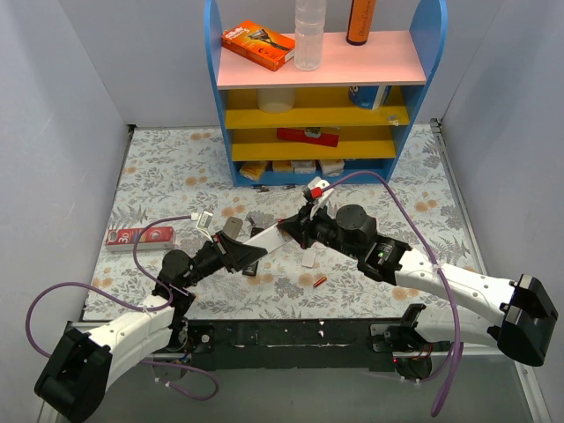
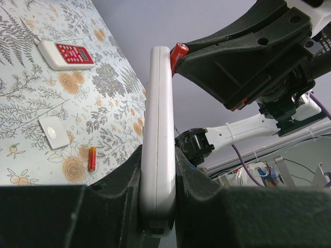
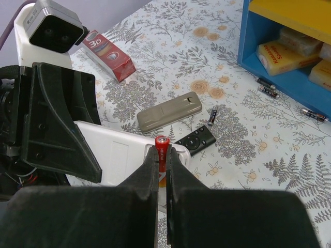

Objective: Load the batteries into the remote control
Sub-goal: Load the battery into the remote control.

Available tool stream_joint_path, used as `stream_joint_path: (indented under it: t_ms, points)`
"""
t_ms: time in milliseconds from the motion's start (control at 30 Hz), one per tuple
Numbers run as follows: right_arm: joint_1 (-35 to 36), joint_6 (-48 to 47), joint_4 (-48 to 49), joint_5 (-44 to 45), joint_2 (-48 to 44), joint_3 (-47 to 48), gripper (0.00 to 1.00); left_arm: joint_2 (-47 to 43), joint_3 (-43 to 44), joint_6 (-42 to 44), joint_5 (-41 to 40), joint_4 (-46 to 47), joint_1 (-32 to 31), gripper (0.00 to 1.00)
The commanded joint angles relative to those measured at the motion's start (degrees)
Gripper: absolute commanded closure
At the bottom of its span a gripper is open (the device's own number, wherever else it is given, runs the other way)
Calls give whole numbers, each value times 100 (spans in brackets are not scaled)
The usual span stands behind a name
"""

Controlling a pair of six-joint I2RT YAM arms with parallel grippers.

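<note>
Now the left gripper [image 2: 158, 178] clamps the plain white oblong plastic remote control [image 2: 158, 113] on edge. The right gripper [image 3: 162, 173] pinches a small red-orange cylindrical battery [image 3: 162, 148] against the remote's far end. Best to align it squarely, then press gently.

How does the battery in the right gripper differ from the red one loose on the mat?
The gripped battery is clamped in the right gripper, raised off the mat, at the tip of the white remote; the loose battery lies on the mat, untouched. Both are red-orange.
</note>
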Motion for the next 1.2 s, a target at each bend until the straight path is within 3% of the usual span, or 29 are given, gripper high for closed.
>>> stream_joint_path:
  t_ms: [0, 767, 1167]
  points:
    - [62, -82, 249, -58, 39, -14, 99, -67, -21, -56, -29, 370, 9, 100]
    - [185, -56, -516, 73, 162, 179, 98, 56, -197, -29, -12, 1204, 9, 100]
    - [203, -47, -525, 328, 100, 180, 81, 30, -267, -38, 112, 1390, 18, 100]
